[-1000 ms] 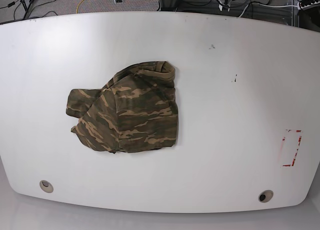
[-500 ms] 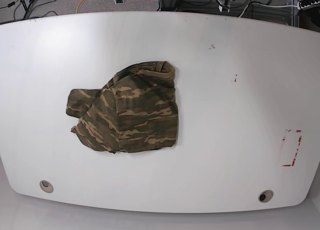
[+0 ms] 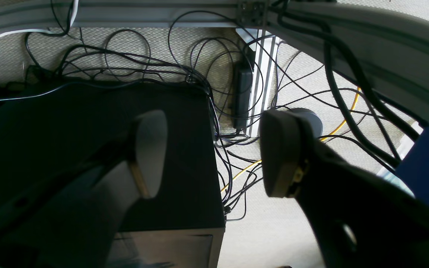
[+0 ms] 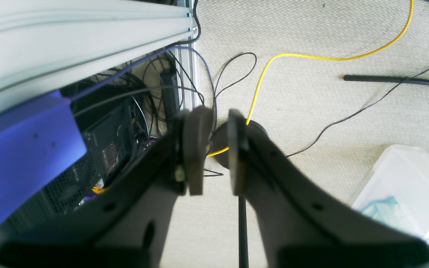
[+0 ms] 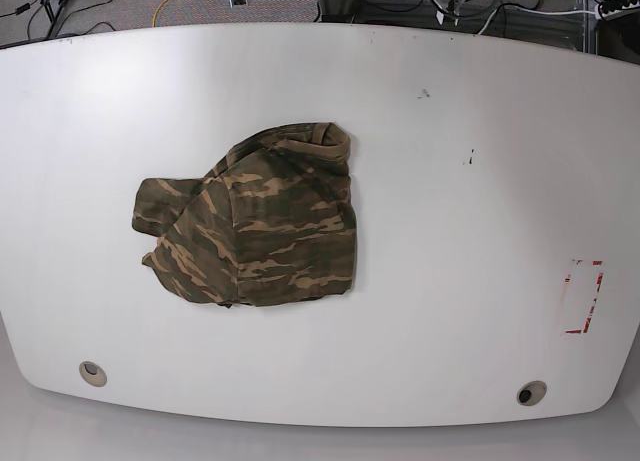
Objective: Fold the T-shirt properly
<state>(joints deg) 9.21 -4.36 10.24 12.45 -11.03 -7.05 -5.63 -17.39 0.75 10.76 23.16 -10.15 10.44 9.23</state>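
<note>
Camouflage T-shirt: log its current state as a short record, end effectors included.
item: T-shirt
print: dark green, brown and tan camouflage
surface: white table
shape: bunched, partly folded; one flap juts out at the view's left
fold status: not neatly folded
left end effector: open, nothing between its fingertips, away from the shirt
right end effector: narrow gap, holding nothing, away from the shirt

The base view looks steeply down from above on the whole counter (image 5: pixel 450 231), at middle distance, its far edge toward twelve o'clock. The two wrist views look down, each very near its own hand, past the fingers (image 3: pixel 151 152) to the floor (image 4: pixel 311 111) farther below. Both wrist views share the yellow cable (image 4: pixel 311 57) and this floor.
</note>
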